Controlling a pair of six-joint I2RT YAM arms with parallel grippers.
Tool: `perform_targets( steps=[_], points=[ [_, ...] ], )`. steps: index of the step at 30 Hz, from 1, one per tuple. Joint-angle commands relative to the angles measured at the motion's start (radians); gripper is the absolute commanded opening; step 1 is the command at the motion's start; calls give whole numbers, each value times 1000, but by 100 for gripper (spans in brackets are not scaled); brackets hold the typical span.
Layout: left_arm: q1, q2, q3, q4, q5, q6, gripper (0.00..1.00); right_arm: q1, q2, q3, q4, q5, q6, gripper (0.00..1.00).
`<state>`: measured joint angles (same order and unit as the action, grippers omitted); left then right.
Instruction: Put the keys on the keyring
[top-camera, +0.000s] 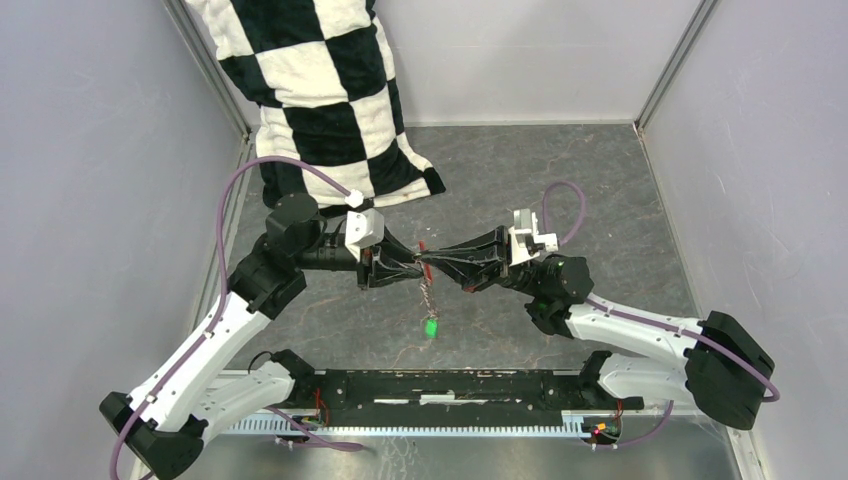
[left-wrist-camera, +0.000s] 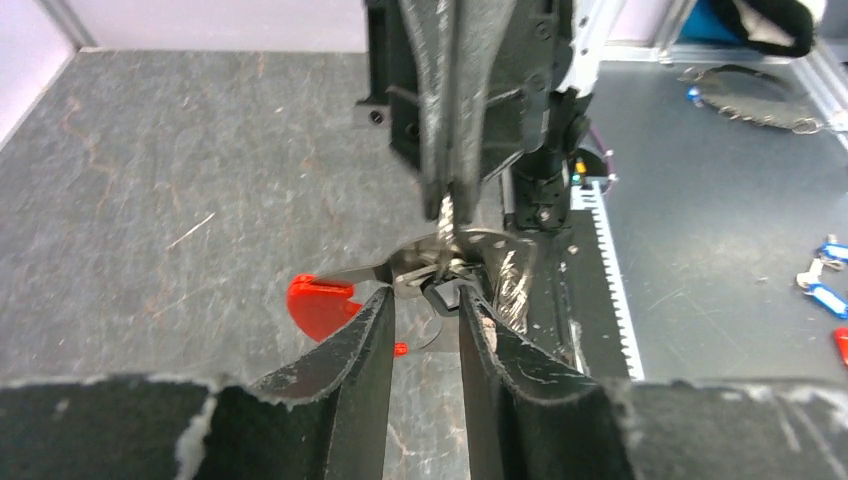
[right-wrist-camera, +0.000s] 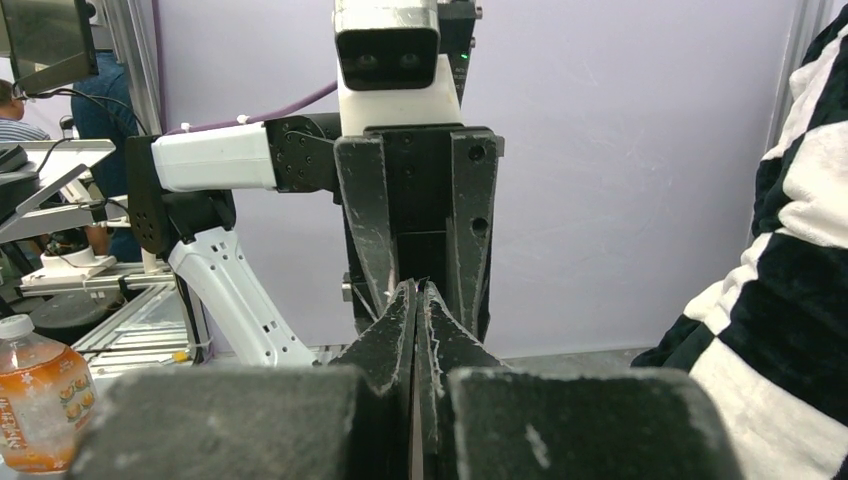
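Above the middle of the table my two grippers meet tip to tip. My right gripper (top-camera: 434, 263) is shut on the thin metal ring of the keyring (left-wrist-camera: 440, 262). The ring's red plastic piece (left-wrist-camera: 318, 305) sticks out to one side, and its braided strip (top-camera: 428, 295) dangles down. The green key (top-camera: 431, 327) shows at the strip's lower end. My left gripper (left-wrist-camera: 425, 295) stands narrowly open around the black key (left-wrist-camera: 447, 297), whose tag sits between the fingertips against the ring. The tag touches one finger only.
A black-and-white checkered pillow (top-camera: 320, 90) leans in the back left corner. Grey walls close in the table on three sides, and the arms' black base rail (top-camera: 450, 385) runs along the near edge. Several blue tags (left-wrist-camera: 825, 285) lie beyond it.
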<state>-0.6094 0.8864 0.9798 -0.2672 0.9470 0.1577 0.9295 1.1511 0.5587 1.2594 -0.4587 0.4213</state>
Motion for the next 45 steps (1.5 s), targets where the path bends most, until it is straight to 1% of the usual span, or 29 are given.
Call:
perform_targets(
  steps=[1,2,3,4,5,7,10,12,13,14,16,18,21,23,27,30,34,35,36,37,38,39,40,43,44,45],
  points=[
    [-6,-11,9,-97,-134,151,37,8,-31,-12,73,22,3,0],
    [-6,-11,14,-116,-156,174,39,8,-33,-12,75,22,4,0],
    [-6,-11,19,-132,-172,197,46,7,-34,-14,76,20,4,0],
    [-6,-14,23,-137,-190,205,58,8,-37,-18,75,20,4,0],
    [-6,-17,29,-137,-204,204,64,8,-40,-22,76,21,3,0],
    [-6,-26,48,-148,-210,210,67,8,-46,-29,73,26,-1,0],
    [-6,-42,69,-184,-164,230,75,6,-59,-34,59,30,-17,0],
    [-6,-67,66,-234,-63,286,78,6,-76,-31,24,38,-47,0],
    [-6,-84,51,-244,-37,295,82,6,-83,-28,4,41,-60,0],
    [-6,-101,34,-243,-27,284,88,5,-93,-24,-18,45,-78,0],
    [-6,-122,-9,-217,-41,224,99,6,-103,-17,-53,54,-108,0],
    [-6,-128,-48,-166,-59,127,100,6,-109,-7,-78,57,-125,0],
    [-6,-122,-99,-59,-12,-13,100,6,-103,6,-101,58,-134,0],
    [-7,-99,-124,9,-15,-86,100,8,-95,14,-104,58,-137,0],
    [-17,-42,-150,109,-59,-149,100,12,-82,28,-115,75,-148,0],
    [-29,4,-156,176,-65,-200,100,24,-72,45,-142,96,-171,0],
    [-42,19,-165,224,-81,-189,100,47,-52,68,-180,126,-212,0],
    [-43,19,-167,220,-84,-178,99,49,-49,73,-186,131,-217,0],
    [-44,20,-162,207,-91,-166,95,52,-48,73,-189,137,-221,0],
    [-44,17,-160,186,-101,-126,89,54,-48,73,-189,139,-223,0],
    [-44,15,-156,163,-109,-92,81,54,-48,74,-192,144,-223,0],
    [-44,11,-155,140,-118,-62,72,54,-52,72,-193,146,-225,0],
    [-45,8,-155,120,-131,-41,60,54,-51,72,-195,147,-224,0],
    [-44,2,-158,97,-141,-2,31,56,-51,72,-199,145,-216,1],
    [-44,2,-158,96,-147,1,28,55,-51,73,-202,143,-211,3],
    [-44,1,-157,95,-151,7,19,55,-52,72,-204,139,-204,7]
  ],
)
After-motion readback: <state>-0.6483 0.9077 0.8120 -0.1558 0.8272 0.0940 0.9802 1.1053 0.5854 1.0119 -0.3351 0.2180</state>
